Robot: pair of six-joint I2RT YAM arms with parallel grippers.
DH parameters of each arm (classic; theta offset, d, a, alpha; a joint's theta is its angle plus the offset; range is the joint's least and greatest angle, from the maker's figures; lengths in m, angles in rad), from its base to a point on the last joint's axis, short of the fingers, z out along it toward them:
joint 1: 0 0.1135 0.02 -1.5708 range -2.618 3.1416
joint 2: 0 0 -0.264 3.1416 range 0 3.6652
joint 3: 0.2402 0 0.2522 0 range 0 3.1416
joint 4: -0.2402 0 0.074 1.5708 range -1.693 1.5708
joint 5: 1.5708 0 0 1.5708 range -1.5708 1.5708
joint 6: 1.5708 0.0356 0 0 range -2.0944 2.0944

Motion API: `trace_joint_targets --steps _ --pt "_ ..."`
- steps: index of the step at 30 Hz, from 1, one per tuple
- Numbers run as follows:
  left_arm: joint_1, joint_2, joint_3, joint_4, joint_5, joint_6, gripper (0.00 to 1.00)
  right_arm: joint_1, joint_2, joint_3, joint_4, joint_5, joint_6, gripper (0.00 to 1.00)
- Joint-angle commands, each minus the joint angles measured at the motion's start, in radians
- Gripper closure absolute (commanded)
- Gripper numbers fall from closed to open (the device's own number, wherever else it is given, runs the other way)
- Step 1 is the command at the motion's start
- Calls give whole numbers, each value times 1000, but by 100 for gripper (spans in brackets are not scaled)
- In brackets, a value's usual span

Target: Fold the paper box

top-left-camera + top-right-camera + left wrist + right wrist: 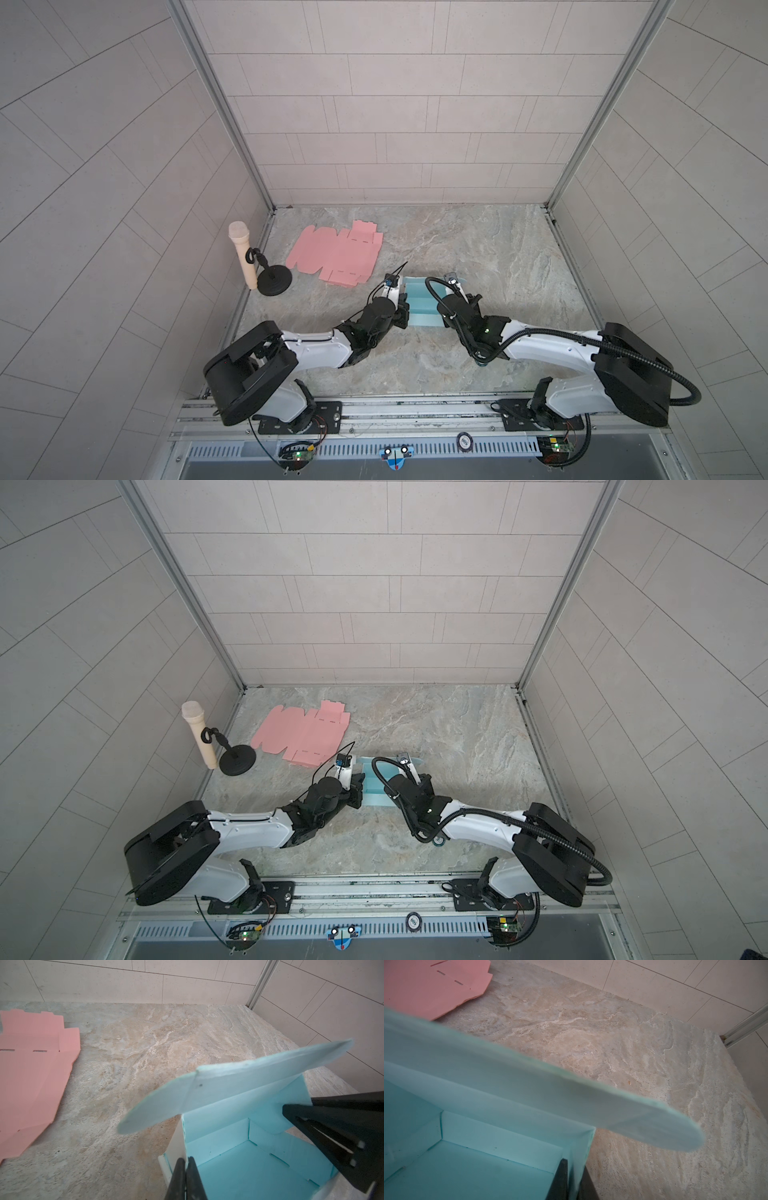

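The paper box (420, 308) is pale blue and half built. Its floor lies flat on the bench (490, 257) and its side walls stand up around an open top. In the left wrist view the inside is a brighter turquoise and the outer face of the near wall is white. Short slots are cut along one edge of the floor. From the top of the far wall rises a long lid panel (239, 1084). It tilts and is not closed, and a rounded ear sticks out at each end past the walls.

In both top views the box sits in the middle of the bench toward the front, between my two arms. It is well apart from the flat pink sheet (337, 254) lying further back on the left, and from the microphone (242, 257) on its stand at the left edge.

My left fingers (194, 1178) are pressed narrow on the top edge of the box's left wall, one inside and one outside. My right fingers (560, 1180) pinch the opposite wall the same way, and the blue card shows between them near the corner where that wall meets the far wall. The box is held from both sides, with the lid ears reaching out above and beyond both grips.
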Motion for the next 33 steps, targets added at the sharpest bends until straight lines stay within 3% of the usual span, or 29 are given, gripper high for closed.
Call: trace_joint_targets --steps 1,20,23,25,29,33 --pt "-50 6 -32 33 -26 30 98 34 -29 -24 25 -2 28 88" --pt "-165 8 -104 68 -246 100 98 74 -263 -104 -68 31 164 63" --pt "-186 15 -97 55 -277 106 98 91 -356 -106 -122 41 163 51" --pt "-195 19 -92 50 -297 108 98 101 -416 -85 -185 57 146 44" --pt "-197 11 -95 47 -338 105 96 107 -509 -1 -336 80 116 43" --pt "-209 2 -99 44 -377 101 94 107 -520 93 -365 78 86 41"
